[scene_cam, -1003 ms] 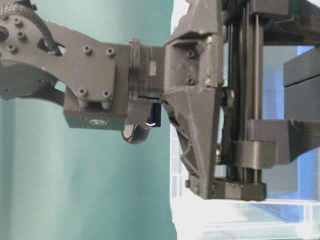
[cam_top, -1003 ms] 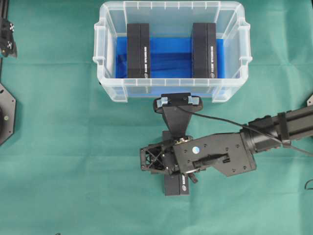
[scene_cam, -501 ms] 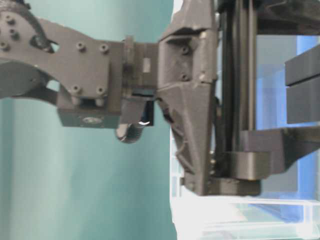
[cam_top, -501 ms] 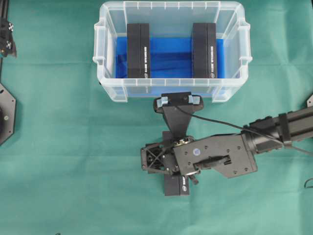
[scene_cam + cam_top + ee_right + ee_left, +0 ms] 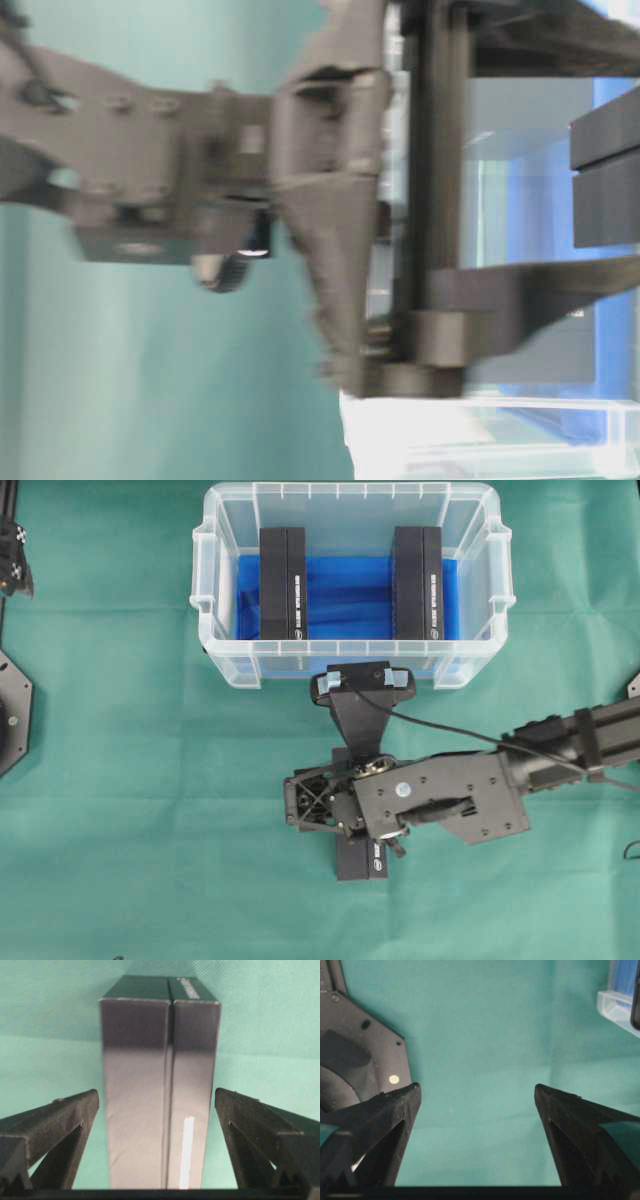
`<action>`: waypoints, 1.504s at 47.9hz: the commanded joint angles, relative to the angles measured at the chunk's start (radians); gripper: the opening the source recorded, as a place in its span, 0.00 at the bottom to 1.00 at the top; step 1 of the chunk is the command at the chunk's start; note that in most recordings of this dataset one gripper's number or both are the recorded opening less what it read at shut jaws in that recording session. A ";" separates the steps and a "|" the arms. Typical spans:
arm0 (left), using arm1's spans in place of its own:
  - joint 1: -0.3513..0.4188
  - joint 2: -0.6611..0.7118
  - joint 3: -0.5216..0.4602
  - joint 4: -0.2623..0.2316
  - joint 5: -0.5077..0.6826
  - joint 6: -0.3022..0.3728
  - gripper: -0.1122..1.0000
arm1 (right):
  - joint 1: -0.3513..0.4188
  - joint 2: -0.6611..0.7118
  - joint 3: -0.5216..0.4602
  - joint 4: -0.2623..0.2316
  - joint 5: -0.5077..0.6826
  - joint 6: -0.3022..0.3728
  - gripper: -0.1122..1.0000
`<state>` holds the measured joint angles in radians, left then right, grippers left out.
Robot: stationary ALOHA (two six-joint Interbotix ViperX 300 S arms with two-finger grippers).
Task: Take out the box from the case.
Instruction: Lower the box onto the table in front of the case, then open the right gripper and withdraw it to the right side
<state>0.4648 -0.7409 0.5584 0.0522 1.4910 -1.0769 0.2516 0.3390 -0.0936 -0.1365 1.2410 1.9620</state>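
The case (image 5: 350,658) is a clear bin with a blue cloth on its bottom, standing at the back centre. Two black boxes stand inside it, one on the left (image 5: 282,583) and one on the right (image 5: 417,583). A third black box (image 5: 361,860) (image 5: 160,1095) lies on the green cloth in front of the case. My right gripper (image 5: 338,810) (image 5: 156,1092) straddles this box, open, with green cloth showing on both sides between the box and the fingers (image 5: 60,1120). My left gripper (image 5: 476,1090) is open over bare cloth and holds nothing.
A black octagonal arm base (image 5: 355,1055) (image 5: 12,715) sits at the far left. A corner of the case (image 5: 620,1007) shows in the left wrist view. The right arm (image 5: 570,742) reaches in from the right edge. The table-level view is blurred and filled by the right hand (image 5: 340,230).
The right jaws have widened and stand off the box on the cloth. The right hand has shifted slightly and blurs in the table-level view. The left gripper has not moved.
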 commanded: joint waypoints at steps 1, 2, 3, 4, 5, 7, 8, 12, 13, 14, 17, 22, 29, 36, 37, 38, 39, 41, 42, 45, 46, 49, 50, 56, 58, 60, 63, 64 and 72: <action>-0.002 0.008 -0.011 0.003 -0.002 0.000 0.97 | 0.002 -0.066 -0.046 0.000 0.035 0.003 0.95; 0.000 0.008 -0.012 0.003 -0.002 -0.002 0.97 | 0.002 -0.072 -0.052 0.000 0.044 0.003 0.95; -0.002 0.009 -0.012 0.003 -0.003 0.000 0.97 | 0.000 -0.077 -0.058 0.000 0.052 0.003 0.95; -0.002 0.011 -0.012 0.003 -0.002 0.000 0.97 | 0.000 -0.081 -0.064 0.000 0.061 0.003 0.95; -0.002 0.011 -0.012 0.003 -0.003 0.000 0.97 | -0.002 -0.087 -0.071 0.000 0.067 0.002 0.95; -0.002 0.011 -0.012 0.005 -0.002 0.000 0.97 | -0.003 -0.098 -0.084 0.000 0.081 -0.002 0.95; -0.002 0.011 -0.012 0.003 -0.002 0.000 0.97 | -0.005 -0.104 -0.091 -0.002 0.087 -0.002 0.95; -0.002 0.012 -0.014 0.003 -0.003 0.000 0.97 | -0.006 -0.130 -0.120 -0.006 0.114 -0.003 0.95; -0.002 0.012 -0.014 0.003 -0.002 -0.002 0.97 | -0.006 -0.137 -0.124 -0.005 0.121 -0.003 0.95; -0.002 0.012 -0.014 0.005 -0.002 -0.002 0.97 | -0.008 -0.140 -0.132 -0.006 0.127 -0.003 0.95; -0.002 0.011 -0.014 0.003 -0.003 -0.002 0.97 | -0.008 -0.152 -0.150 -0.006 0.150 -0.003 0.95; -0.002 0.011 -0.014 0.005 -0.003 -0.002 0.97 | -0.006 -0.158 -0.186 -0.006 0.198 -0.005 0.95; -0.002 0.011 -0.014 0.005 -0.003 -0.003 0.97 | -0.006 -0.156 -0.198 -0.008 0.222 -0.017 0.95; -0.002 0.012 -0.014 0.003 -0.003 -0.003 0.97 | -0.008 -0.158 -0.198 -0.006 0.224 -0.020 0.95; -0.002 0.012 -0.014 0.003 -0.002 -0.003 0.97 | -0.008 -0.158 -0.199 -0.006 0.227 -0.020 0.94; -0.002 0.012 -0.014 0.003 -0.003 -0.003 0.97 | -0.008 -0.158 -0.198 -0.006 0.227 -0.021 0.94; -0.002 0.012 -0.014 0.003 -0.003 -0.003 0.97 | -0.006 -0.158 -0.198 -0.006 0.229 -0.021 0.94; -0.002 0.011 -0.014 0.003 -0.003 -0.003 0.97 | -0.005 -0.163 -0.199 -0.006 0.235 -0.023 0.94; -0.002 0.011 -0.014 0.003 -0.003 -0.003 0.97 | -0.003 -0.166 -0.198 -0.006 0.241 -0.023 0.94; -0.002 0.011 -0.014 0.003 -0.003 -0.003 0.97 | 0.006 -0.175 -0.198 -0.006 0.265 -0.023 0.94; -0.002 0.011 -0.014 0.003 -0.003 -0.003 0.97 | 0.009 -0.176 -0.198 -0.006 0.276 -0.023 0.94; -0.002 0.009 -0.014 0.002 -0.003 -0.006 0.97 | 0.020 -0.186 -0.196 -0.006 0.310 -0.021 0.94; -0.002 0.009 -0.012 0.002 -0.003 -0.006 0.97 | 0.023 -0.189 -0.196 -0.006 0.322 -0.021 0.94; -0.002 0.009 -0.012 -0.002 -0.003 -0.009 0.97 | 0.043 -0.221 -0.173 -0.005 0.390 -0.015 0.94; -0.002 0.008 -0.012 -0.002 -0.003 -0.012 0.97 | 0.049 -0.239 -0.153 -0.005 0.403 -0.014 0.94; -0.002 0.006 -0.012 -0.002 -0.003 -0.012 0.97 | 0.054 -0.256 -0.135 -0.003 0.408 -0.012 0.94; -0.002 0.002 -0.011 -0.002 0.000 -0.015 0.97 | 0.063 -0.287 -0.095 -0.002 0.405 -0.009 0.94; -0.003 0.000 -0.011 -0.002 0.000 -0.017 0.97 | 0.064 -0.298 -0.080 -0.002 0.403 -0.008 0.94; -0.005 -0.003 -0.011 -0.002 0.002 -0.018 0.97 | 0.084 -0.416 0.083 -0.002 0.359 0.009 0.94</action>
<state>0.4648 -0.7470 0.5584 0.0522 1.4926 -1.0953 0.3252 0.0000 -0.0598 -0.1381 1.6199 1.9666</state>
